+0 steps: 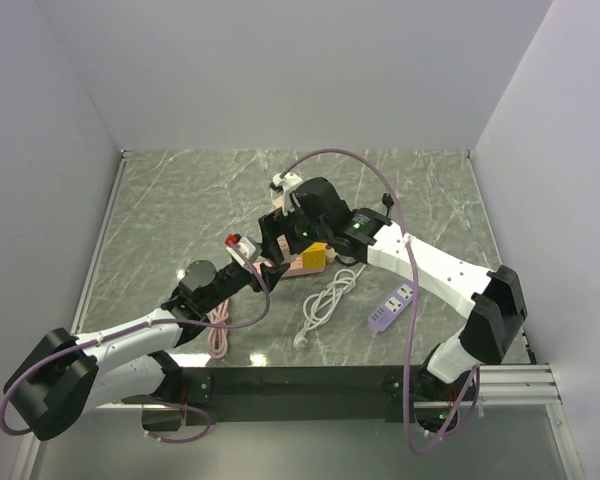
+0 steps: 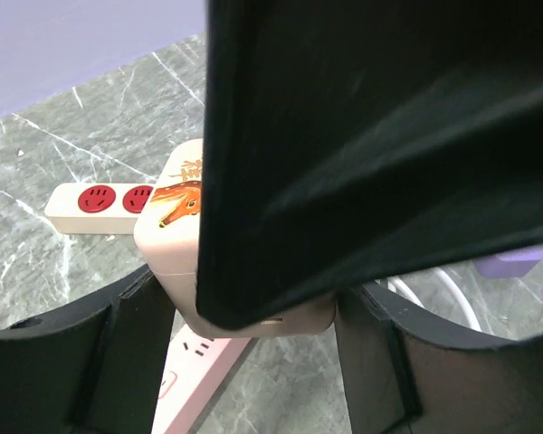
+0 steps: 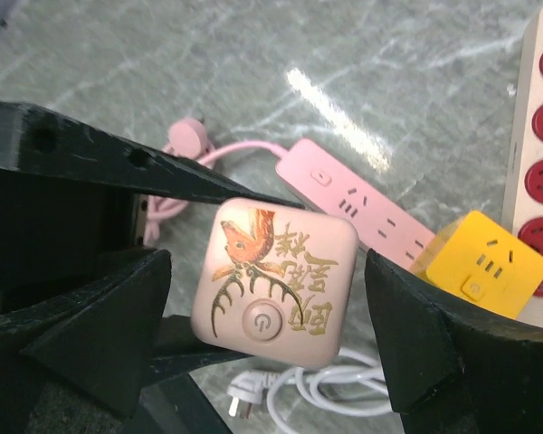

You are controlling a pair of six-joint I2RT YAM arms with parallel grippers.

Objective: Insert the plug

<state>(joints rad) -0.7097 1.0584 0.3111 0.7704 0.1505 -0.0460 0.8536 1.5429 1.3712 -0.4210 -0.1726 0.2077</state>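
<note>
The yellow cube plug (image 3: 484, 262) stands on the table at the far end of a pink power strip (image 3: 362, 194), beside a white strip with red sockets (image 3: 538, 117). I cannot tell whether it is seated in the pink strip. It also shows in the top view (image 1: 317, 256). My left gripper (image 2: 249, 312) is shut on a pink cube adapter (image 3: 276, 271) with a deer picture and a power button, held above the table. My right gripper (image 3: 270, 298) is open, a finger on each side of that pink cube with gaps. Both grippers meet at mid-table.
A purple power strip (image 1: 392, 305) lies to the right. A coiled white cable (image 1: 327, 298) with its plug lies in the middle. A pink cable (image 1: 218, 335) is coiled near the left arm. The right gripper's body blocks much of the left wrist view.
</note>
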